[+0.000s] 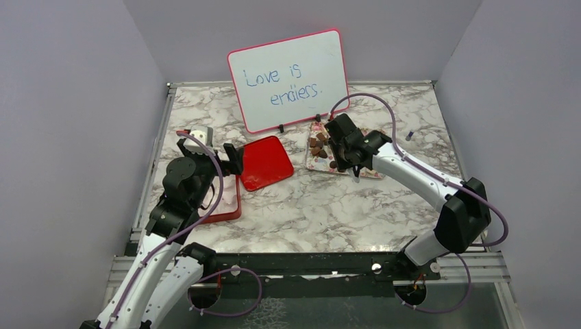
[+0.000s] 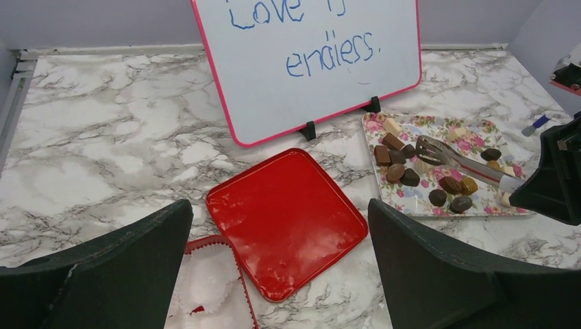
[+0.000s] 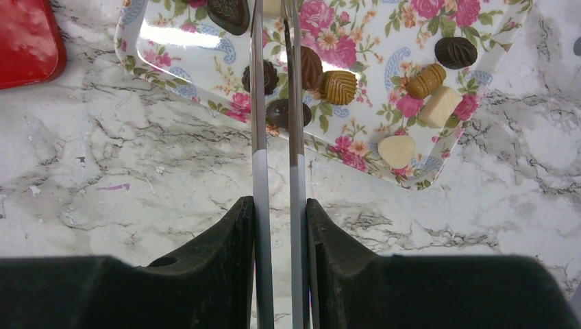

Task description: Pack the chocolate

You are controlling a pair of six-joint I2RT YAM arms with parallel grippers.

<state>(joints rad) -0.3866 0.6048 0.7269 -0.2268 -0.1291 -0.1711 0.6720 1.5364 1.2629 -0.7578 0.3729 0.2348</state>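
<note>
right gripper (image 3: 279, 205): clamped on a pair of metal tongs (image 3: 259, 103), one finger pressing each blade from the outside; on my wrist cam the blades are nearly together with just a thin gap

tongs: sticking out over the flowery tray (image 3: 171, 41); the tips run off the top of my right wrist view, and from the left wrist cam I honestly can't tell if a piece is caught between them

chocolate (image 3: 339, 87): every piece I can see is on the tray, a mix of dark ones, caramel-brown ones and a few cream ones; the cream ones are spread over the tray, and a couple of dark pieces are right beside the blades

tray: flat on the marble table (image 1: 329, 205), to the right of the lid, just in front of the whiteboard's right end

left gripper (image 2: 279, 205): fingers wide apart, nothing between them, hanging above the table over by the box

lid (image 2: 301, 240): glossy red, lying flat between the box and the tray, apart from the tray

box (image 2: 212, 288): red rim with a white paper liner inside, just beside the lid's near corner; can't tell if they touch

whiteboard (image 1: 291, 79): propped at the back, pink frame, "Love is endless." in blue marker
</note>
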